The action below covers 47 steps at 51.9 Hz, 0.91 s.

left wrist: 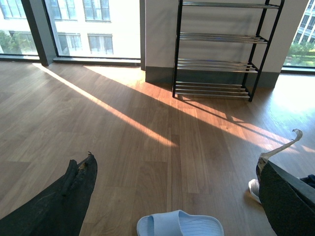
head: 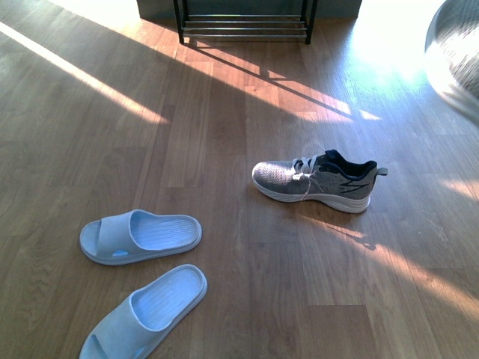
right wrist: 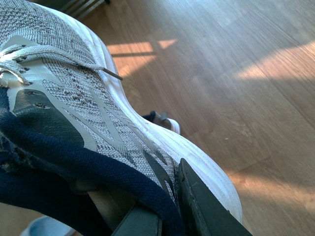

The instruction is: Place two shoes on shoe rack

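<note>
One grey knit shoe [head: 314, 182] with a white sole lies on its sole on the wood floor, right of centre. My right gripper [right wrist: 165, 209] is shut on the navy heel collar of the second shoe [right wrist: 74, 93] and holds it off the floor, with one dark finger [right wrist: 202, 206] against the shoe's side. The shoe rack [head: 243, 26] stands at the far wall; it also shows in the left wrist view [left wrist: 219, 49], with its chrome rods bare. My left gripper [left wrist: 174, 206] is open and empty, high over the floor.
Two light blue slippers [head: 142, 235] [head: 146, 310] lie at the front left; one shows between my left fingers [left wrist: 179, 226]. A blurred grey shape [head: 455, 52] fills the upper right corner. Bright sun stripes cross the floor. Windows [left wrist: 93, 24] stand left of the rack.
</note>
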{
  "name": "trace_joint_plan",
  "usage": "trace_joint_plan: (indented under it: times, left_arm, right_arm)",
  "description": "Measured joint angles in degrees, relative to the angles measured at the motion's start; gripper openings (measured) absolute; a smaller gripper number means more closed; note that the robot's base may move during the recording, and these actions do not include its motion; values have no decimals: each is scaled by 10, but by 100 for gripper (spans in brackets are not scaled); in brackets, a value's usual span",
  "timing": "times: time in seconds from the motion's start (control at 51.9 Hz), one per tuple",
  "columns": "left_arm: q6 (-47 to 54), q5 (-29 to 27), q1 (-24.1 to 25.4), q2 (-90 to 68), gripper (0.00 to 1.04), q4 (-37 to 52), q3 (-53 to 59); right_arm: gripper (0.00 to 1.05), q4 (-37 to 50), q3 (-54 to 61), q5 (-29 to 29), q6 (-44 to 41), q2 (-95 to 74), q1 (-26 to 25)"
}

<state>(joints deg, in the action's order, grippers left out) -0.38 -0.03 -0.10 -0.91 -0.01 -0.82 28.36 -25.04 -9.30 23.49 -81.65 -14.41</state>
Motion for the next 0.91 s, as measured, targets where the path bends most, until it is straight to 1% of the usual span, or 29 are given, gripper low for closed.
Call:
trace_joint_plan:
  times: [0.077, 0.173, 0.212, 0.251, 0.289, 0.52, 0.906]
  left_arm:
    - [0, 0, 0, 0, 95, 0, 0]
    - [0, 0, 0, 0, 95, 0, 0]
    - [0, 0, 0, 0, 95, 0, 0]
    - [0, 0, 0, 0, 95, 0, 0]
    - [0, 0, 0, 0, 95, 0, 0]
    - [0, 0, 0, 0, 95, 0, 0]
    - [0, -1, 0, 0, 95, 0, 0]
  right_arm:
    - [5, -47, 16, -36, 11, 91, -21]
    - [5, -98, 42, -104, 8, 210, -41]
    - [5, -112, 51, -148, 2, 251, -50]
    - [5, -115, 61, -175, -4, 279, -55]
    - [5, -115, 62, -189, -8, 291, -55]
    - [5, -116, 67, -172, -12, 292, -60]
    - [5, -116, 68, -179, -17, 293, -60]
